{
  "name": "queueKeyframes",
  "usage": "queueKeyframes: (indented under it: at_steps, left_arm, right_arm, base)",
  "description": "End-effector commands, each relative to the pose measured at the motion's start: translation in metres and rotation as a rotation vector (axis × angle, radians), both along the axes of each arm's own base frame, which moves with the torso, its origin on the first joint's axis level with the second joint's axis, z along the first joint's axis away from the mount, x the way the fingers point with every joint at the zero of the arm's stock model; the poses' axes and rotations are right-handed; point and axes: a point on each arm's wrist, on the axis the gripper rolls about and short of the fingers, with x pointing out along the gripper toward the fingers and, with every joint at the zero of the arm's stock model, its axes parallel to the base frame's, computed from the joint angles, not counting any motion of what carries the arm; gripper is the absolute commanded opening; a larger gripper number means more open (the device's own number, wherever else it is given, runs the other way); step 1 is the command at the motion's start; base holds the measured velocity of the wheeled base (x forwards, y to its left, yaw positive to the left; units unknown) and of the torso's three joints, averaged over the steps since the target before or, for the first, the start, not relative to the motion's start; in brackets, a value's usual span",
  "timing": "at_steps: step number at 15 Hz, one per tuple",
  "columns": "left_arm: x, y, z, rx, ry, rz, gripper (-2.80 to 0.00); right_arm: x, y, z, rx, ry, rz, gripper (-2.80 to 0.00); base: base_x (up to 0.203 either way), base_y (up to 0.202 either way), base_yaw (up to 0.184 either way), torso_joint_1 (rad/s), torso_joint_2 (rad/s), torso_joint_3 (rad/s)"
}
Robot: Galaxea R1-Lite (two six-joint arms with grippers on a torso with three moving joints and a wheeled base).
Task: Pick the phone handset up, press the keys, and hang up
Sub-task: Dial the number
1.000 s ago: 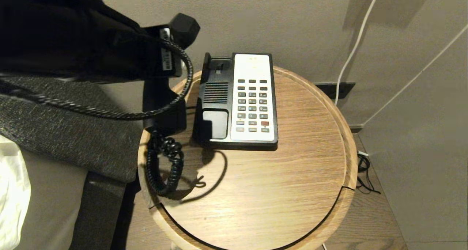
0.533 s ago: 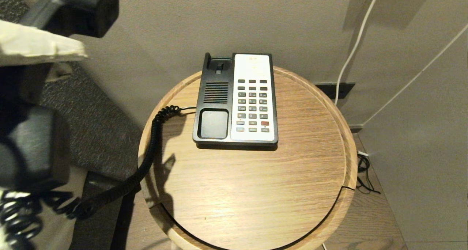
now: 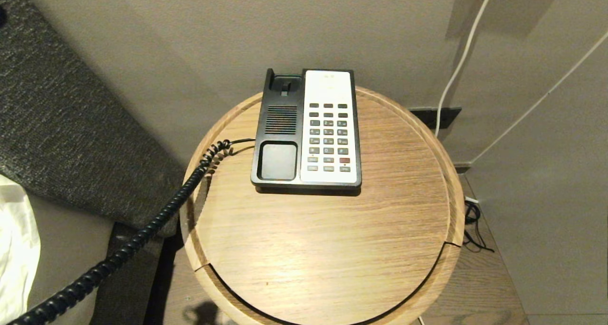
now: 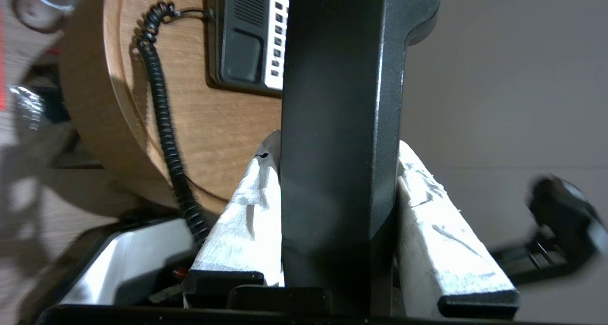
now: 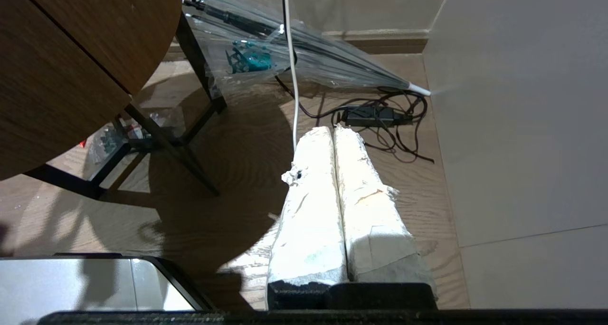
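The phone handset (image 4: 339, 101) is a long black receiver held between the white-wrapped fingers (image 4: 247, 211) of my left gripper (image 4: 338, 143), off to the left of the table and outside the head view. Its black coiled cord (image 3: 142, 234) stretches from the phone base (image 3: 280, 130) over the table's left edge. On the base's white faceplate the keys (image 3: 327, 137) lie uncovered, and the handset cradle stands empty. My right gripper (image 5: 332, 131) hangs shut low over the floor beside the table, holding nothing.
The round wooden table (image 3: 332, 249) has a raised rim and stands against the wall. A grey upholstered headboard (image 3: 71, 139) and white bedding (image 3: 14, 249) are at the left. White cables (image 3: 456, 68), a power adapter (image 5: 373, 116) and a clear umbrella (image 5: 304, 54) lie to the right.
My left arm has carried the handset from above the table's left side away to the left and out of the head view. The coiled cord has been pulled out straight over the edge.
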Motion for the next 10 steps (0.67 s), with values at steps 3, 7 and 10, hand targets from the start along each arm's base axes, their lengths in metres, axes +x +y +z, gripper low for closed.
queueKeyframes:
  at_steps: [3, 7, 10]
  left_arm:
    - [-0.020, 0.027, -0.015, -0.038, -0.024, -0.060, -2.80]
    - [-0.025, 0.034, -0.017, -0.047, -0.043, -0.074, -2.80]
    - [-0.022, 0.030, -0.016, 0.001, -0.076, -0.087, -2.80]
  right_arm:
    - [-0.004, 0.000, 0.016, -0.002, -0.074, 0.019, -2.80]
    - [-0.046, 0.003, 0.082, 0.042, -0.142, 0.122, -2.80]
    - [-0.098, 0.005, 0.142, 0.111, -0.183, 0.203, -2.80]
  base:
    - [0.000, 0.000, 0.000, 0.000, 0.00, 0.000]
    - [0.000, 0.000, 0.000, 0.000, 0.00, 0.000]
    - [0.000, 0.000, 0.000, 0.000, 0.00, 0.000]
